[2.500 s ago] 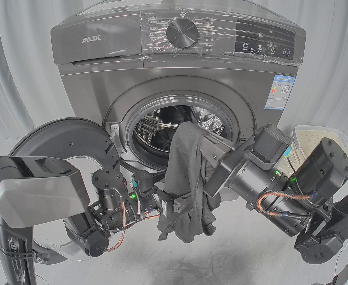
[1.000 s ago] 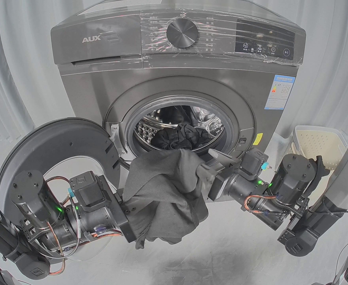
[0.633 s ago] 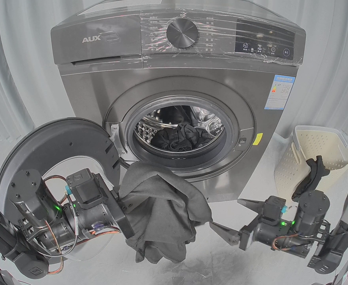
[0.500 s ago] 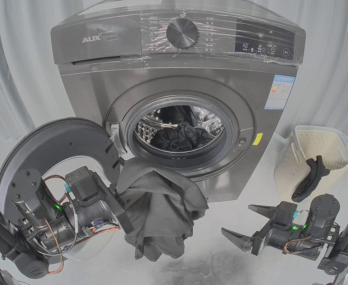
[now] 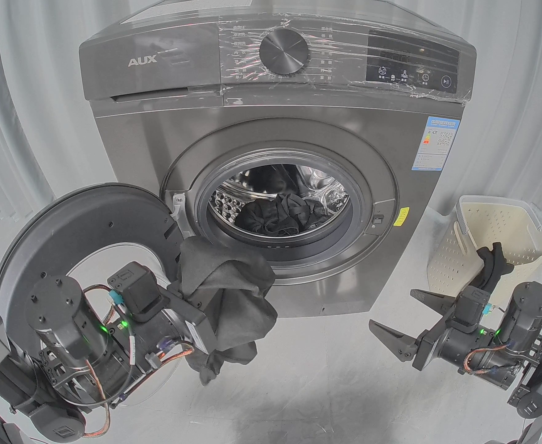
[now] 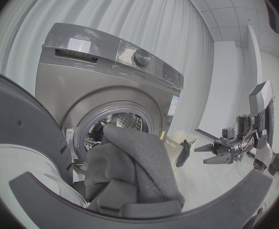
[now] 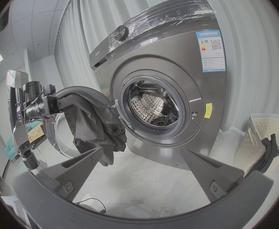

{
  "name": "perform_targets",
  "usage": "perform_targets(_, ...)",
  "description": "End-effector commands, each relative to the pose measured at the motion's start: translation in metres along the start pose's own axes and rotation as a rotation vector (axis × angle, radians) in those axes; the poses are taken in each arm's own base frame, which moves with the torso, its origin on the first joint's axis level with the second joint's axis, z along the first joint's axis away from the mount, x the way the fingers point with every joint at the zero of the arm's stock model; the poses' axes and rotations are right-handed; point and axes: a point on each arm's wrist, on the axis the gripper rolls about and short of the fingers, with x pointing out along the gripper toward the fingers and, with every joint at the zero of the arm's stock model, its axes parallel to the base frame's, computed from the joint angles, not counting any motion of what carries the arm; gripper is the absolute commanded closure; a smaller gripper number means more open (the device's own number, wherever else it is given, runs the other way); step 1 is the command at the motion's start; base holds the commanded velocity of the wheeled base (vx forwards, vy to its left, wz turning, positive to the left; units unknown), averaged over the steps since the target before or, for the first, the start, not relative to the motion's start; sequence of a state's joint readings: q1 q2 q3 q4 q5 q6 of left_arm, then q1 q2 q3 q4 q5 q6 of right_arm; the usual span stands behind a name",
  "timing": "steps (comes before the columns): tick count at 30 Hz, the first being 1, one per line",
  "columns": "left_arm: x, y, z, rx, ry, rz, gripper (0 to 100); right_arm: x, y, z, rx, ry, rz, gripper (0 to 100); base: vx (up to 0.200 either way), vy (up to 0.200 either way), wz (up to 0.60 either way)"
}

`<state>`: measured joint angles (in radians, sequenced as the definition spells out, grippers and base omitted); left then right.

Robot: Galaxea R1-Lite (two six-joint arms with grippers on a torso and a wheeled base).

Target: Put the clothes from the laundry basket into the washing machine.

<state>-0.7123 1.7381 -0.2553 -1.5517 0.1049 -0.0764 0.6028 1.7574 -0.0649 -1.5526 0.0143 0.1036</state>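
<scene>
Left gripper (image 5: 192,323) is clamped on a grey garment (image 5: 227,291), which is held bunched up just in front of the washing machine (image 5: 271,94), below the opening and off to its left. None of that garment is inside yet. Right gripper (image 5: 392,308) is spread wide with nothing in it, and it's parked low off the machine's front right corner.

Progress-wise, the job can be called roughly halfway, judging only by where stuff is lying. Something has already been loaded, one piece is being carried, and at least one piece is left to be fetched.

Containers, big to small:

- Washing machine: the round door (image 5: 92,217) is swung fully open to the machine's left, so the opening isn't blocked. Inside the drum (image 5: 227,201), a clump of black clothes (image 5: 280,212) can be seen piled at the bottom, close to the front lip.
- Laundry basket (image 5: 456,260): it's sat on the floor at the machine's right side, tilted a bit. One dark garment (image 5: 492,263) is draped over its near rim, half in and half out. What can be seen of the inside looks bare, but the bottom is hidden, so it can't really be said whether anything else is tucked down there.

So what's left: the grey garment needs to be pushed through the opening, then the draped one collected.
</scene>
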Motion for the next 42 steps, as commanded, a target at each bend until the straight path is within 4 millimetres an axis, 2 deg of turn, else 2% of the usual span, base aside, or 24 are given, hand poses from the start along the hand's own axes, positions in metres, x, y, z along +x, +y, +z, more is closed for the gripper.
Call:
perform_targets(1, 0.003, -0.006, -0.011, 0.009, 0.042, -0.015, 100, 0.001, -0.001, 0.001, 0.001, -0.007, -0.004, 0, 0.0, 0.0, 0.0)
perform_targets(9, 0.018, -0.014, -0.034, 0.012, 0.116, -0.002, 100, 0.001, 0.001, 0.001, 0.003, -0.005, 0.002, 0, 0.0, 0.0, 0.0)
perform_targets(12, 0.023, -0.012, -0.035, 0.01, 0.109, 0.005, 100, 0.001, 0.001, 0.001, 0.003, -0.005, 0.002, 0, 0.0, 0.0, 0.0)
perform_targets(18, 0.024, -0.014, -0.035, -0.003, 0.105, 0.0, 100, 0.001, 0.001, 0.0, 0.004, -0.003, 0.003, 0, 0.2, 0.0, 0.0)
perform_targets(24, 0.021, -0.014, -0.036, 0.0, 0.116, -0.003, 100, 0.001, 0.002, 0.0, 0.004, -0.001, 0.007, 0, 0.0, 0.0, 0.0)
perform_targets(33, 0.021, -0.017, -0.037, -0.001, 0.119, -0.013, 100, 0.002, 0.005, -0.002, 0.004, 0.008, 0.019, 0, 0.2, 0.0, 0.0)
perform_targets(42, 0.021, -0.019, -0.036, -0.003, 0.116, -0.019, 100, 0.002, 0.005, -0.002, 0.004, 0.009, 0.018, 0, 0.0, 0.0, 0.0)
